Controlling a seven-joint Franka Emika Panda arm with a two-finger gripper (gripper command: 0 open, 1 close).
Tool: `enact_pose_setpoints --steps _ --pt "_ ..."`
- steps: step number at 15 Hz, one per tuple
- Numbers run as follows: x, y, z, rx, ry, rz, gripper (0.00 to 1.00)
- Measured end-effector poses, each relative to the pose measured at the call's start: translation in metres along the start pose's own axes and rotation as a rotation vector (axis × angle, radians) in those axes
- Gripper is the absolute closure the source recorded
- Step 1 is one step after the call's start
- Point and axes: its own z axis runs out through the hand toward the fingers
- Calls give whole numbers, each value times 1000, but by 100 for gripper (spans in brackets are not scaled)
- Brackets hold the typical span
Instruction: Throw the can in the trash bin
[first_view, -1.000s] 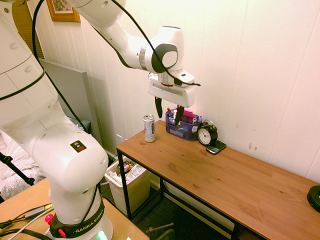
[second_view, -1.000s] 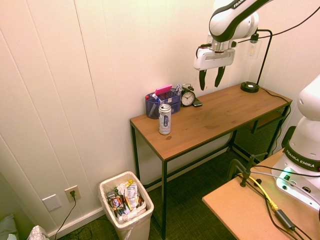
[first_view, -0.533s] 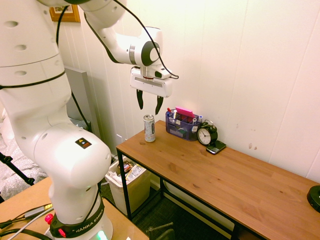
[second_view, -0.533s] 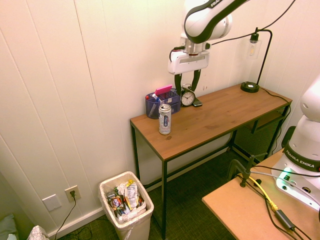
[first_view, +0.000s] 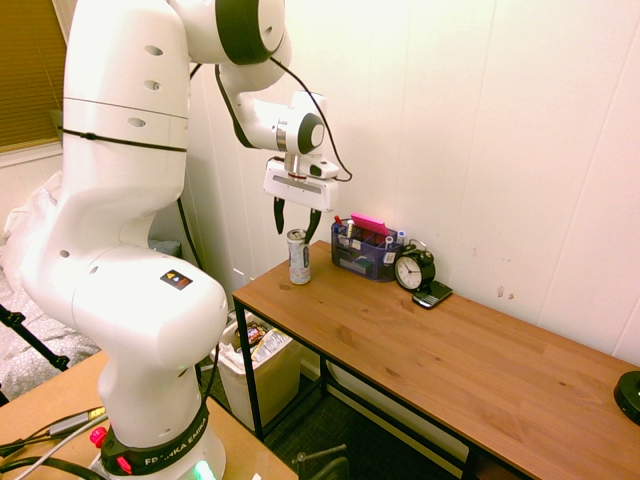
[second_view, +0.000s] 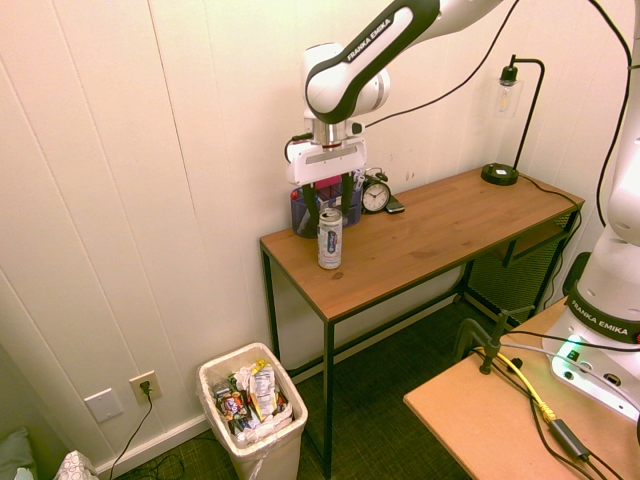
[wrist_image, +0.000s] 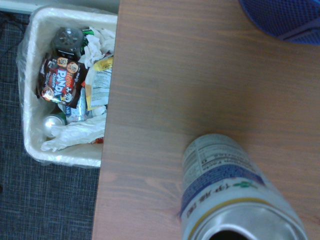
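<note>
The pincer (first_view: 296, 218) hangs just above the can (first_view: 298, 257), pointing down, its fingers spread wide and holding nothing. The can stands upright near the bench (first_view: 440, 350) corner. The trash bin (second_view: 284, 447) is on the floor below.

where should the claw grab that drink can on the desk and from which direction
Grip the can around the upper part of its round side, coming straight down from above. It stands upright near the desk corner with free space on both sides, and the open claw already hangs just over it. The pen holder sits behind, so a sideways approach from there looks cramped.
</note>
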Motion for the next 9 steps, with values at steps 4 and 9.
enact_pose_setpoints --steps 4,9 --pt "10 2 1 -8 -2 17 100" --pt "3 -7 -2 -23 -6 0 100"
